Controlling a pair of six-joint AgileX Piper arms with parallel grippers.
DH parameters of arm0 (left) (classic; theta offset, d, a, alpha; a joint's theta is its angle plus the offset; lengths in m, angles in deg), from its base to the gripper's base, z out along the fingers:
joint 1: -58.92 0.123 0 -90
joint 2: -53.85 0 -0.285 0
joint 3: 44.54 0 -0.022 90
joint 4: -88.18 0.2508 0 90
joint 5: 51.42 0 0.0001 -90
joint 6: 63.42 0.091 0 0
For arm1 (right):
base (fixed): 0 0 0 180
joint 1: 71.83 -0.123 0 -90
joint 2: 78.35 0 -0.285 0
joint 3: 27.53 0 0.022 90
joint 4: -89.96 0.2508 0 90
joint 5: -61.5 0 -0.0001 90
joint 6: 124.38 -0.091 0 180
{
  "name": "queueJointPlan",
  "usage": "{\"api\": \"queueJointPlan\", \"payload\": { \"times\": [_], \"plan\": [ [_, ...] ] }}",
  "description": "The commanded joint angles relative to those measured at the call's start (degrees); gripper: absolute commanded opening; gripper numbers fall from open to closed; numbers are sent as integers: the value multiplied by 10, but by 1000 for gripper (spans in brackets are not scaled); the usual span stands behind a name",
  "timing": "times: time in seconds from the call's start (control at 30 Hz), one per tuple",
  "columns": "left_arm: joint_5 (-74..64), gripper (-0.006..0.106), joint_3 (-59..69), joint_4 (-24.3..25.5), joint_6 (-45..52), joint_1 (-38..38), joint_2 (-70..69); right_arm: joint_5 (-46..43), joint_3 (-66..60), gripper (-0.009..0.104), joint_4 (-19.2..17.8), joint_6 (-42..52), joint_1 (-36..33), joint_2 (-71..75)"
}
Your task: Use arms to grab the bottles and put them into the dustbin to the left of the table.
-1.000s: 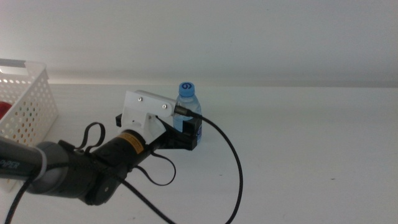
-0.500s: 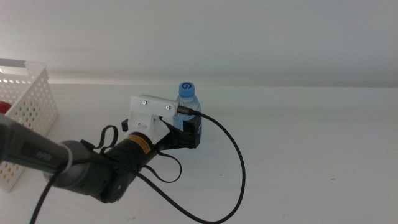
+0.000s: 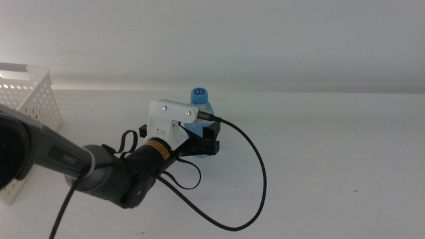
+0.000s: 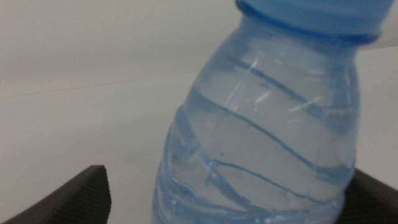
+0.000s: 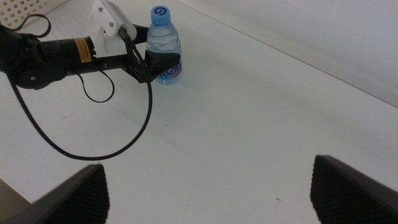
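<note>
Clear plastic with a blue cap, the bottle (image 3: 201,109) stands upright on the white surface (image 3: 319,159), near the middle and well apart from the bin (image 3: 30,99) at the far left edge. Its lower body carries a blue and pink label, seen in the right wrist view (image 5: 163,53). The left gripper (image 3: 206,141) comes in from the left and sits low at the bottle's body, its dark jaws spread to either side of it; in the left wrist view the bottle (image 4: 261,130) fills the space between the two jaws, with a gap on one side, so whether they press on it cannot be told. A white camera mount (image 3: 169,114) sits atop the wrist just beside the cap, and a black cable (image 3: 255,179) loops from it across the surface. The right gripper (image 5: 208,186) waits well apart from the bottle, above bare surface, its jaws wide open and holding nothing. The bin's white perforated wall shows only in part.
</note>
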Motion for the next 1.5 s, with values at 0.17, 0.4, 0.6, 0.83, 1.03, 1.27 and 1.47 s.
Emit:
{"api": "queueJointPlan", "payload": {
  "times": [0.17, 0.4, 0.6, 0.83, 1.03, 1.27, 1.47],
  "plan": [
    [3, 85, -32, 5, -13, -2, 21, 29, 3, 85, -2, 6, 1, 2],
    [2, 85, -42, 10, -12, -2, 28, 29, 3, 85, -2, 6, 1, 2],
    [-4, 76, -52, 9, -6, -2, 38, 29, 3, 85, -2, 6, 1, 2],
    [-4, 3, -53, 0, -6, -1, 38, 29, 3, 85, -2, 6, 1, 2],
    [-135, -2, -8, -21, 74, 0, -75, 29, 3, 85, -2, 6, 1, 2],
    [-424, -2, 9, -75, 183, 12, -265, 29, 3, 85, -2, 6, 1, 2],
    [-720, -2, -31, -54, 192, 67, -381, 29, 3, 85, -2, 6, 1, 2]
  ]
}}
